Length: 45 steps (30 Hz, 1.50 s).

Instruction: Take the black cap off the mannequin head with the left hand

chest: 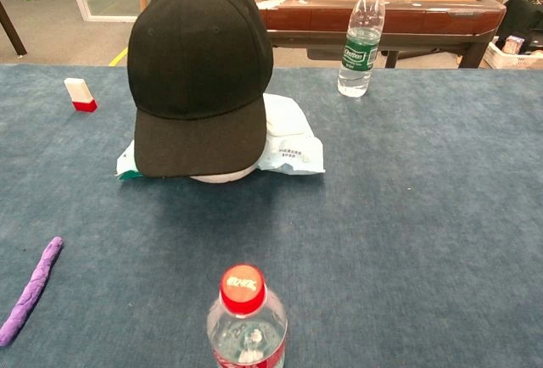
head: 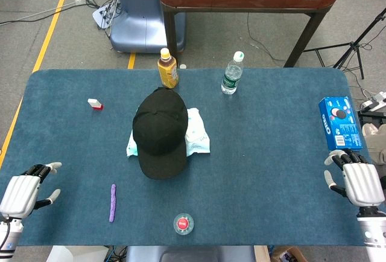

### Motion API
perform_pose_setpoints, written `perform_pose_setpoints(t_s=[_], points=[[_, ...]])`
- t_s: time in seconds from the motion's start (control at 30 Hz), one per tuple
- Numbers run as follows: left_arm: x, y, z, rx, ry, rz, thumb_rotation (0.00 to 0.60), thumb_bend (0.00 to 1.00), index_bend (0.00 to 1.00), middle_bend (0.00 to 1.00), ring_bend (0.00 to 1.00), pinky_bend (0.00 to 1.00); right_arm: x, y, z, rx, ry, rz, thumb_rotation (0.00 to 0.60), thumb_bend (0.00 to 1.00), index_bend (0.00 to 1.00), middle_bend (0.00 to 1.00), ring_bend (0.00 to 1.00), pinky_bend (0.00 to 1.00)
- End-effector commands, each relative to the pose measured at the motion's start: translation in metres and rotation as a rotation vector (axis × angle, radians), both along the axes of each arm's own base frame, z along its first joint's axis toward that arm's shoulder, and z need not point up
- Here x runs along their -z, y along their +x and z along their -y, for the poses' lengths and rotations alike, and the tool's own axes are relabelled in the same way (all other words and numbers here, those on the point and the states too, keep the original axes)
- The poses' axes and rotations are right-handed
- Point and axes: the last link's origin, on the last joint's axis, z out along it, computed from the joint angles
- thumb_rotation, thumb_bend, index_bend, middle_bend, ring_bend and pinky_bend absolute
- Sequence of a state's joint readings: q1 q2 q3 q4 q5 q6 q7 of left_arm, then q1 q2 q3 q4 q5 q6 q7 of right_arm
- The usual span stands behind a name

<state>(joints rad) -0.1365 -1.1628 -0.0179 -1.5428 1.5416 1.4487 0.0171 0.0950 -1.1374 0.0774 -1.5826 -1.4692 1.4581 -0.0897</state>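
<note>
Reach not yet begun: left hand waits empty, fingers seemingly spread, at eight o'clock; black cap sits mid-table on the mannequin head. Next, approach its crown.

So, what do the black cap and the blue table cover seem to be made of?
The black baseball cap looks like matte woven cotton cloth: stitched panel seams, no shine. The dark blue table cover looks like felt or short-pile carpet: fuzzy, mottled, no gloss. Neither can be told for certain.
</note>
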Motion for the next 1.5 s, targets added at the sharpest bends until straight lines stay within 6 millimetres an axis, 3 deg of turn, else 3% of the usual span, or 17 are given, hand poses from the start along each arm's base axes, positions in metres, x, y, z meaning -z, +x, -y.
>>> perform_pose_setpoints(t_s=[0.03, 0.47, 0.6, 0.7, 0.83, 0.93, 1.13, 1.5], points=[[0.000, 0.000, 0.000, 0.002, 0.004, 0.004, 0.600, 0.23, 0.27, 0.39, 0.30, 0.51, 0.001, 0.000, 0.000, 0.000, 0.005, -0.002, 0.600, 0.41, 0.47, 0.35, 0.23, 0.33], [0.001, 0.002, 0.002, 0.024, 0.023, -0.020, 0.600, 0.23, 0.27, 0.39, 0.30, 0.51, 0.000, 0.004, -0.004, -0.011, -0.004, -0.004, 0.600, 0.41, 0.47, 0.35, 0.23, 0.33], [0.003, 0.012, 0.005, 0.086, 0.034, 0.000, 0.600, 0.12, 0.32, 0.39, 0.31, 0.51, -0.002, 0.005, -0.008, -0.020, -0.022, 0.005, 0.600, 0.41, 0.47, 0.35, 0.23, 0.33], [0.008, 0.024, 0.005, 0.172, 0.046, 0.031, 0.600, 0.08, 0.41, 0.46, 0.37, 0.53, -0.005, 0.004, -0.008, -0.016, -0.031, 0.012, 0.600, 0.41, 0.47, 0.35, 0.23, 0.33], [0.018, 0.045, 0.001, 0.336, 0.053, 0.043, 0.600, 0.06, 0.58, 0.70, 0.53, 0.61, -0.006, 0.003, -0.006, -0.016, -0.030, 0.017, 0.600, 0.41, 0.47, 0.35, 0.23, 0.33], [0.030, 0.060, -0.003, 0.416, 0.010, 0.053, 0.600, 0.05, 0.67, 0.80, 0.62, 0.67, -0.008, 0.003, -0.005, -0.014, -0.030, 0.022, 0.600, 0.41, 0.47, 0.35, 0.23, 0.33], [0.056, 0.084, -0.014, 0.472, -0.080, 0.029, 0.600, 0.03, 0.73, 0.87, 0.68, 0.72, -0.014, 0.002, -0.007, -0.021, -0.039, 0.044, 0.600, 0.41, 0.47, 0.35, 0.23, 0.33], [0.096, 0.112, -0.039, 0.492, -0.143, 0.023, 0.600, 0.02, 0.74, 0.89, 0.69, 0.73, -0.024, -0.001, -0.009, -0.022, -0.052, 0.075, 0.600, 0.41, 0.47, 0.35, 0.23, 0.33]])
